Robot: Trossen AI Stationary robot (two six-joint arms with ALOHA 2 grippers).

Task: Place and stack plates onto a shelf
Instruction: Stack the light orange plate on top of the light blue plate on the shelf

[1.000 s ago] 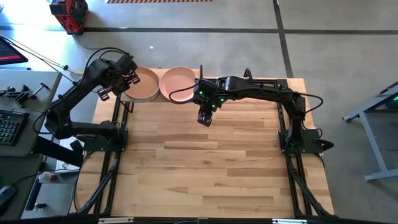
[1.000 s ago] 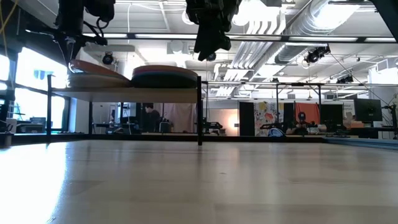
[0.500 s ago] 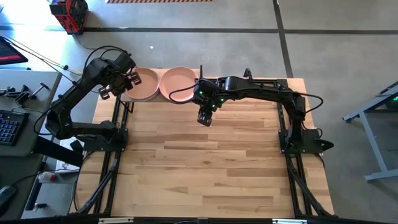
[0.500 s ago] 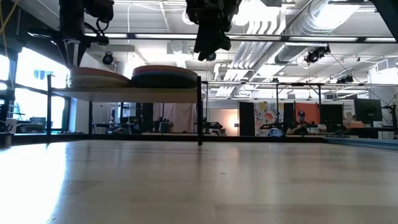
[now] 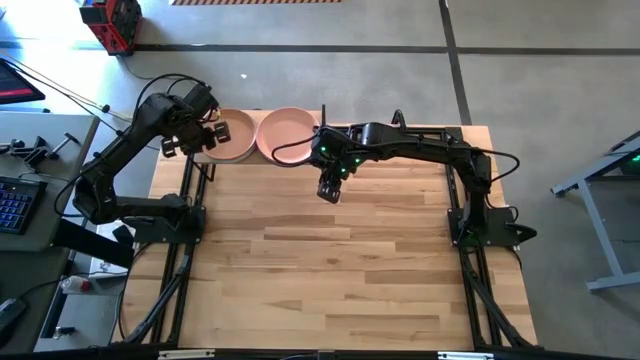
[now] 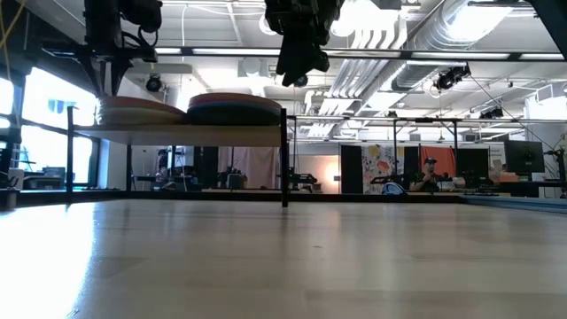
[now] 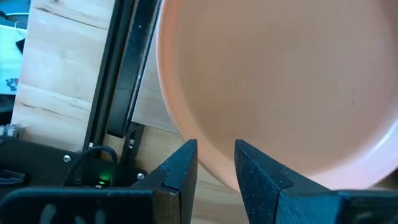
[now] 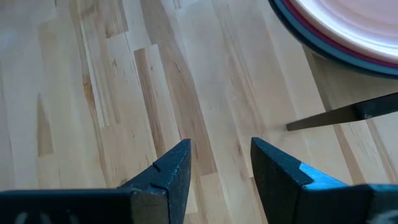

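Observation:
Two stacks of plates stand on the light-wood shelf (image 6: pixel 177 134) at the table's far left. The left stack (image 6: pixel 137 111) has a peach-orange plate (image 5: pixel 233 138) on top, lying flat. The right stack (image 6: pixel 235 108) has a pink plate (image 5: pixel 288 131) on top. My left gripper (image 5: pixel 213 131) hangs over the peach plate's left rim (image 7: pixel 205 155), with its fingers a little apart and nothing between them. My right gripper (image 5: pixel 328 192) is open and empty, in the air just right of the shelf and above the tabletop (image 8: pixel 124 93).
The shelf's black posts (image 6: pixel 284 159) stand on the plank tabletop (image 5: pixel 330 270); one shows in the right wrist view (image 8: pixel 348 113), beside the right stack's pink, magenta and blue rims (image 8: pixel 336 43). A desk with a keyboard (image 5: pixel 15 200) stands left of the table.
The peach-orange plate, which was tilted with its left edge raised, has come down and lies flat on the left stack. My left gripper has barely shifted from its place. My right arm has kept still.

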